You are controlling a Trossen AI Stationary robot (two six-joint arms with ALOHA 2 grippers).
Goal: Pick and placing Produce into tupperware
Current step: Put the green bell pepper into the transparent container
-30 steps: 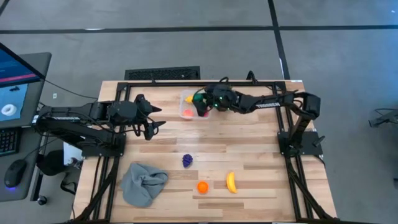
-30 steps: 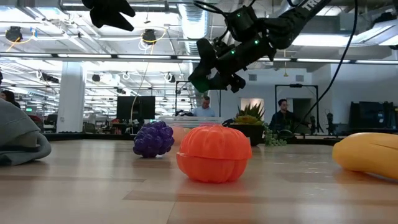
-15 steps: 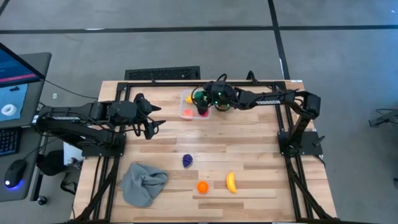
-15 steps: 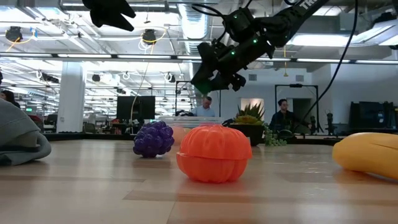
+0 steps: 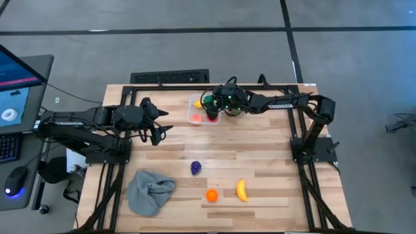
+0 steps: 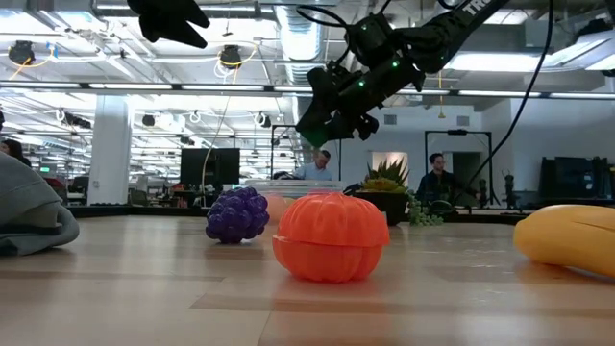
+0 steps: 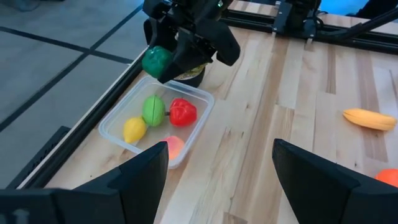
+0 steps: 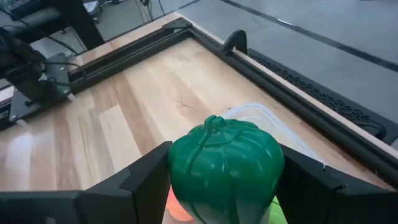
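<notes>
Right gripper (image 5: 209, 104) at upper centre of the high view, over the tupperware (image 5: 197, 112), pinching a green pepper (image 8: 225, 167); pepper fills the lower centre of the right wrist view between the two fingers (image 8: 146, 177), clamped on both sides; in the left wrist view the same pepper (image 7: 157, 61) sits above the container's far edge, off the table.

Vs 1.0 s ago: right arm has pulled toward the frame's left and top, so the gripper now sits further over the container rather than at its right edge; vs 0.5 s ago almost no change, a slight nudge only; low view shows the gripper (image 6: 322, 120) at about the same height as 1.0 s ago, well above the table.

Tupperware (image 7: 118, 124) sits on the table (image 5: 260, 149) at its far edge, upper centre of the high view; inside: yellow piece (image 7: 134, 129), green piece (image 7: 153, 111), red pepper (image 7: 181, 111), pinkish-orange piece (image 7: 174, 147); small dark pot (image 7: 193, 76) just beside it on the right side.

Left gripper (image 5: 158, 123) left of centre in the high view, fingers spread, holding nothing, unmoved across frames.

Unmoved on the table: purple grapes (image 5: 195, 168) centre; orange pumpkin (image 5: 211, 195) and banana (image 5: 242, 190) lower centre; grey cloth (image 5: 149, 190) lower left.
</notes>
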